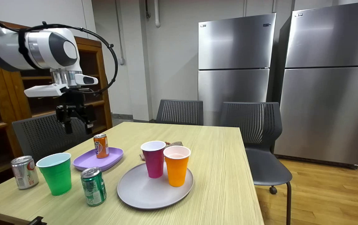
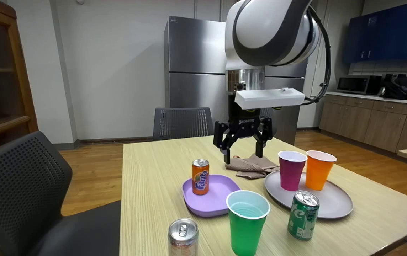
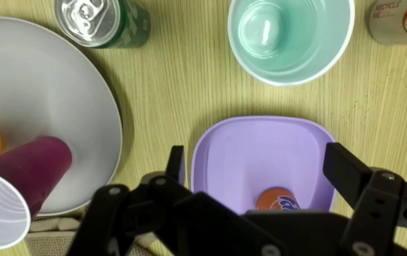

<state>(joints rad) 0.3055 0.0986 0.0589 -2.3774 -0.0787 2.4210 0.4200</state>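
Observation:
My gripper (image 2: 243, 153) hangs above the table with its jaws wide apart and nothing between them. In the wrist view its fingers (image 3: 345, 170) frame a purple plate (image 3: 257, 142) lying below. An orange Fanta can (image 2: 200, 177) stands upright on that plate; in the wrist view the gripper's body hides its top. Closer to the front stand a green cup (image 2: 248, 227), a green soda can (image 2: 303, 217) and a silver can (image 1: 24, 173). A round grey plate (image 1: 154, 197) carries a maroon cup (image 1: 153, 161) and an orange cup (image 1: 176, 165), both upright.
A crumpled brown cloth (image 2: 251, 165) lies behind the grey plate. Dark chairs (image 1: 254, 125) stand around the wooden table (image 1: 216, 175). Behind are steel refrigerators (image 1: 232, 62) and a wooden cabinet (image 1: 0, 131). A black device (image 1: 37, 221) shows at the table's front edge.

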